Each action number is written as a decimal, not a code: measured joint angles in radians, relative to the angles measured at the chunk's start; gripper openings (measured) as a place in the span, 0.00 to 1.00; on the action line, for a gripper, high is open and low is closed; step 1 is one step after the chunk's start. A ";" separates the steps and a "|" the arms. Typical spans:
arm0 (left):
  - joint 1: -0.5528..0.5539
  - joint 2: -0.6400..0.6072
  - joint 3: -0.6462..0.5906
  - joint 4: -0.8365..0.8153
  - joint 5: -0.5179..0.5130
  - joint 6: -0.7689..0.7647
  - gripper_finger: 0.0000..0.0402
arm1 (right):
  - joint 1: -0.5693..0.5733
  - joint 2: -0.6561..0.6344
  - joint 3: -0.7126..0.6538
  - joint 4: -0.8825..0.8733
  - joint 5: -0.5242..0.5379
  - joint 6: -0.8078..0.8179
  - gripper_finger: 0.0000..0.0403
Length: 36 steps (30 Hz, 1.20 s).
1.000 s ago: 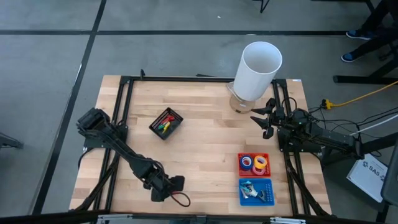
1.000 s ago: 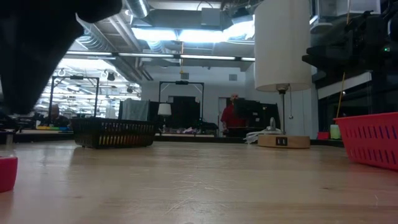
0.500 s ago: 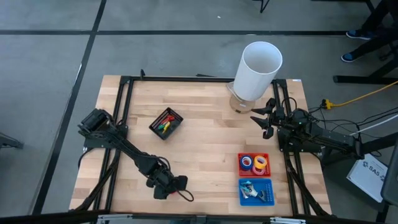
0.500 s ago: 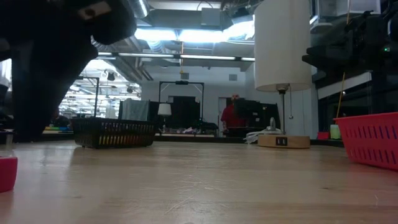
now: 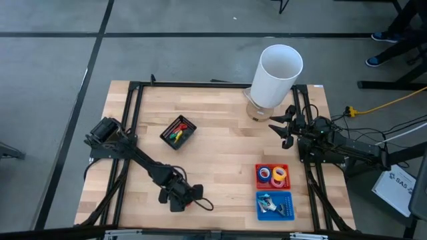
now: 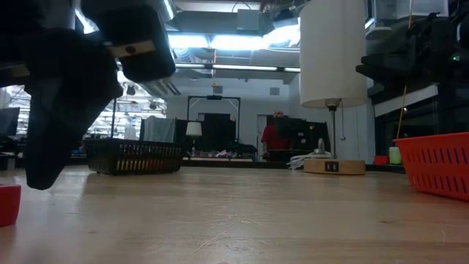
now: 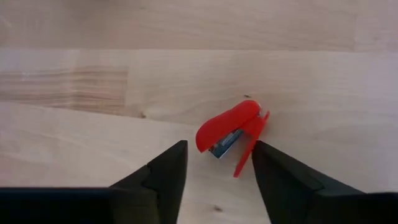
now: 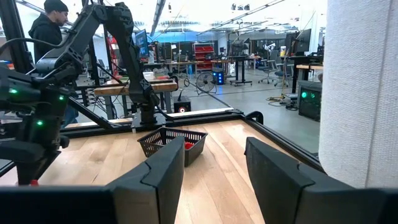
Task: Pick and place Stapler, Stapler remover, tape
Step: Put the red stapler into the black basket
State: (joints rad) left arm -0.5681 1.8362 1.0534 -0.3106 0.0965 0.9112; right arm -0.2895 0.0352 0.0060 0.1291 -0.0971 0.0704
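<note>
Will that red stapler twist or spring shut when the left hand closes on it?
The red stapler lies hinged open on bare wood, so it will probably snap closed when squeezed. Its rounded plastic looks smooth and may slip sideways. The left hand straddles its end, not yet touching.

Glossy red plastic stapler (image 7: 231,132) on smooth, matt pale wood table (image 7: 93,81).
</note>
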 joint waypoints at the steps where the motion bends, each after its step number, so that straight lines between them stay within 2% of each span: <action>1: 0.001 0.000 0.000 0.000 0.007 -0.013 0.42 | 0.000 0.000 0.000 0.000 0.000 0.000 0.43; 5: 0.001 0.000 0.000 0.000 0.017 -0.021 0.33 | 0.000 0.000 0.000 0.000 0.000 0.000 0.43; 17: 0.001 0.000 0.000 -0.025 0.019 -0.229 0.13 | 0.000 0.000 0.000 0.000 0.000 0.000 0.43; 23: 0.001 0.000 0.000 -0.034 0.024 -0.274 0.02 | 0.000 0.000 0.000 0.000 0.000 0.000 0.43; 29: 0.001 0.001 0.000 -0.038 0.030 -0.302 0.01 | 0.000 0.000 0.000 0.000 0.000 0.000 0.43; 36: 0.001 0.001 0.000 -0.060 0.017 -0.408 0.01 | 0.000 0.000 0.000 0.000 0.000 0.000 0.43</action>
State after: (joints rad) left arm -0.5674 1.8370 1.0534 -0.3705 0.1135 0.5032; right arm -0.2893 0.0350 0.0059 0.1294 -0.0971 0.0704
